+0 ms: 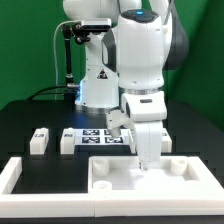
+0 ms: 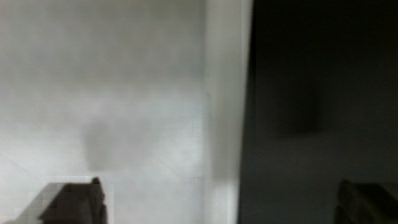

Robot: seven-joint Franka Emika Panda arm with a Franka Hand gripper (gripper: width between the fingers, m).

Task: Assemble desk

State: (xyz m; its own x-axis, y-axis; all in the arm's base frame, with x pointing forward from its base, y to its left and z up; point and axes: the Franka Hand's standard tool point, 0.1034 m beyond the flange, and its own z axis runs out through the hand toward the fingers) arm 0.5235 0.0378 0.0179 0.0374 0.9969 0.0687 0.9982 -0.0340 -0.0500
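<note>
Smooth white plastic desk top (image 1: 150, 205), raised rim

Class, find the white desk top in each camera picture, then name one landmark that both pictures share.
Exterior view: the desk top lies at the front, reaching toward the exterior view's right, under the gripper.
Wrist view: the pale surface filling about half the picture is most likely the desk top, beside the black table.
Shared landmark: the open gripper, over the desk top's edge in both.

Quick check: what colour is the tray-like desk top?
White all over. The desk top shows best in the exterior view.
</note>
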